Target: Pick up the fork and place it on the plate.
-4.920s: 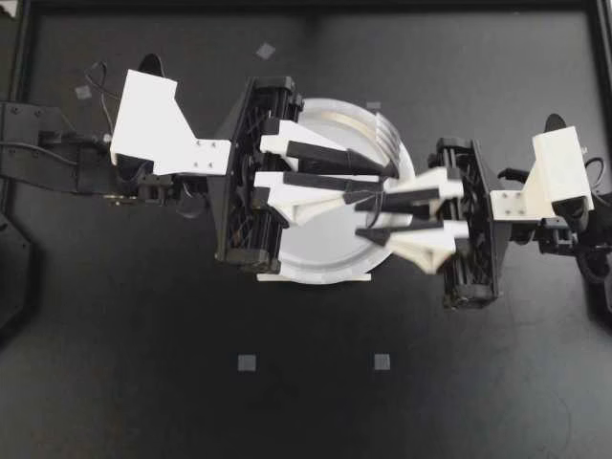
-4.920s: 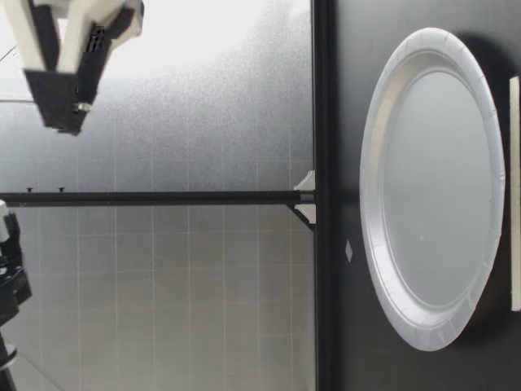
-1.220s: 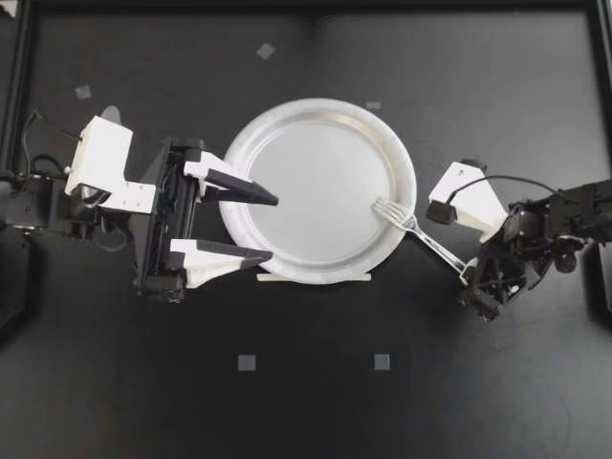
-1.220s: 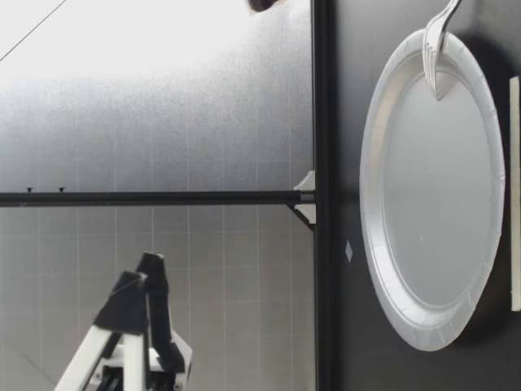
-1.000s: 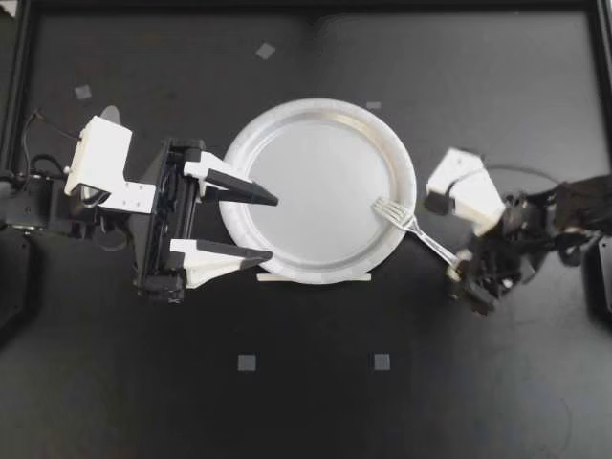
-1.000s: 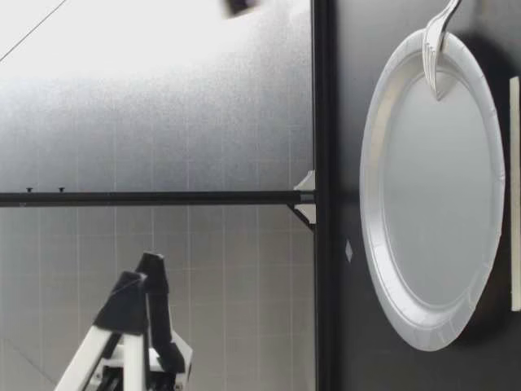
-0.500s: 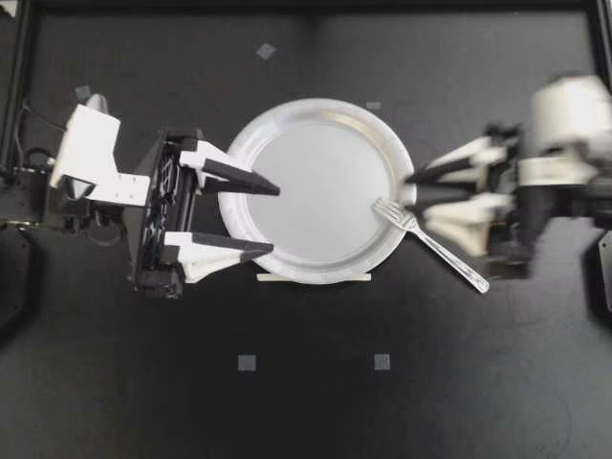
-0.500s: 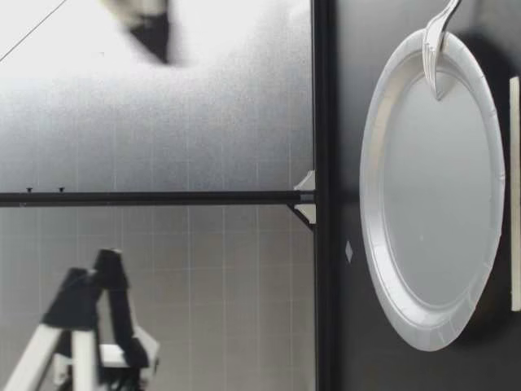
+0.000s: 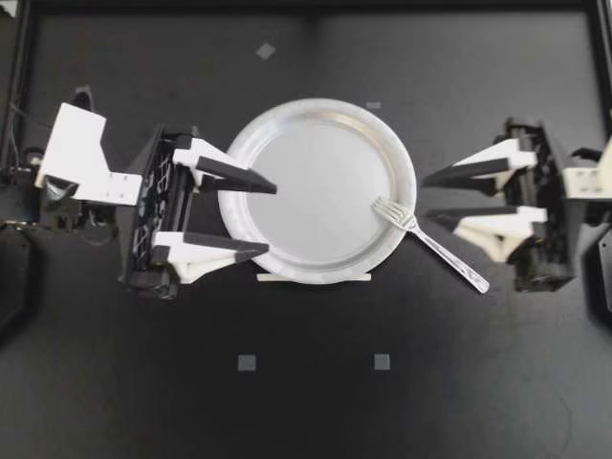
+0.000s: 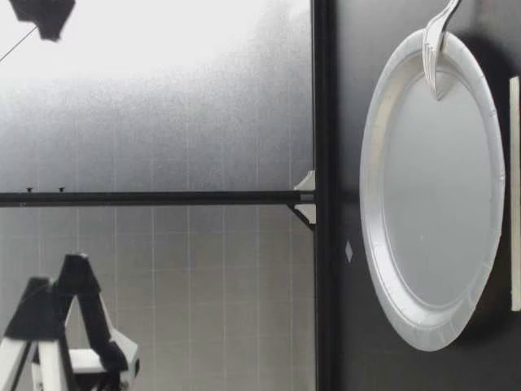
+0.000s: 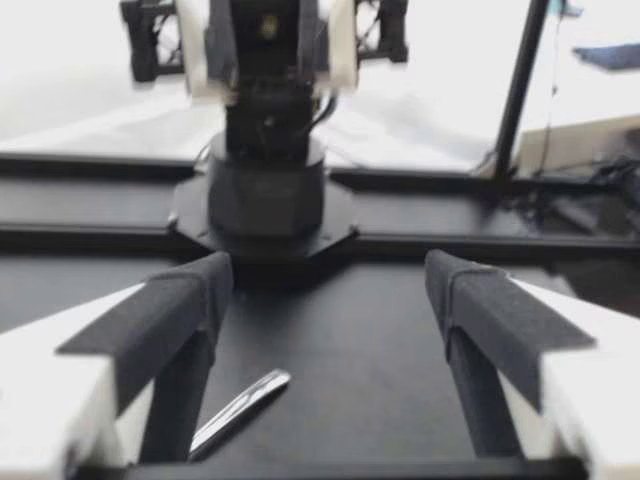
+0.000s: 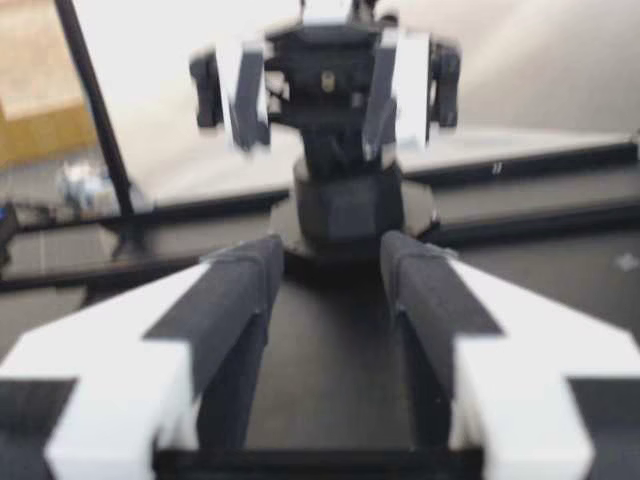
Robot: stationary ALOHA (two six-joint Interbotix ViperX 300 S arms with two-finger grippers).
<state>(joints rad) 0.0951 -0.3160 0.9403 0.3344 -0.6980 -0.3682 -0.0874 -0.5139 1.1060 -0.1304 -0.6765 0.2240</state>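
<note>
The white paper plate (image 9: pixel 316 172) lies mid-table. A metal fork (image 9: pixel 430 244) rests with its tines on the plate's right rim and its handle running out onto the black table. My left gripper (image 9: pixel 271 218) hangs open and empty over the plate's left edge. My right gripper (image 9: pixel 426 198) is open and empty just right of the plate, above the fork's neck and clear of it. In the low view the fork's tines (image 10: pixel 435 41) lean on the plate (image 10: pixel 431 187), with both grippers high above the table. The left wrist view shows the fork's handle (image 11: pixel 240 410) under and between the open fingers.
A thin white strip (image 9: pixel 314 277) lies against the plate's near edge. Small grey tape squares (image 9: pixel 247 362) mark the table in front. A black frame rail (image 9: pixel 306 6) borders the table's back.
My right gripper has left the fork's handle end, risen and turned level, and now points at the plate from the right. The left gripper lifted and drew back slightly. The fork has not moved since it was laid down.
</note>
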